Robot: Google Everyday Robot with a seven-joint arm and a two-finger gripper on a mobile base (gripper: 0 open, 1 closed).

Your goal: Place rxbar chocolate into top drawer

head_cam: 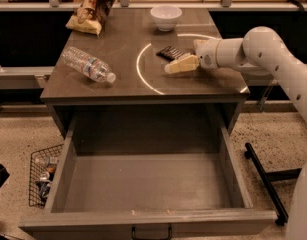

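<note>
The rxbar chocolate [169, 52], a small black bar with pale stripes, lies flat on the grey cabinet top [123, 39], inside a white ring marked on the surface. My gripper [181, 64] reaches in from the right, low over the top, just in front of and to the right of the bar, its pale tip overlapping the bar's near edge. The top drawer [143, 220] is pulled fully open below the cabinet top. Its grey inside holds nothing, and a small black handle [150, 232] sits on its front panel.
A clear water bottle [88, 65] lies on the left of the top. A tan chip bag [93, 6] and a white bowl [166, 15] sit at the back. A black wire basket [40, 175] stands on the floor at left, a black bar [264, 183] at right.
</note>
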